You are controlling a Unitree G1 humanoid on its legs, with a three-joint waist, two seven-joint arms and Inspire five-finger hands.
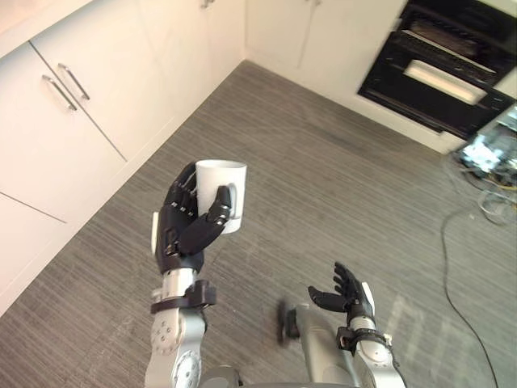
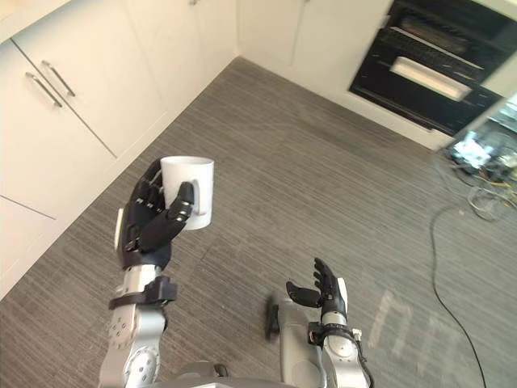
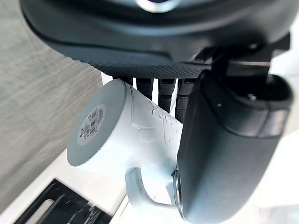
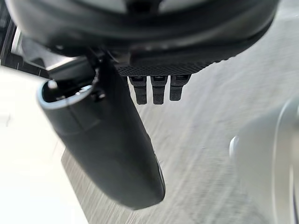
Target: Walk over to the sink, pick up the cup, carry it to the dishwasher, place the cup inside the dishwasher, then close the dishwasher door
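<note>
Left hand (image 1: 184, 228) gripped the white ceramic cup (image 1: 223, 187) — fingers behind its wall, thumb across the front beside the handle. The cup was held in the air over the grey wood-grain floor (image 1: 323, 162), near the white cabinet fronts (image 1: 89, 105). A barcode label (image 3: 91, 126) showed on its base. Right hand (image 1: 349, 291) sat lower, fingers relaxed and spread, holding nothing. A black built-in appliance (image 1: 440, 73) stood well apart — possibly an oven.

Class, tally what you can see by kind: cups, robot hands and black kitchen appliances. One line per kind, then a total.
Cup: 1
Robot hands: 2 (left hand, right hand)
Black appliance: 1
Total: 4
</note>
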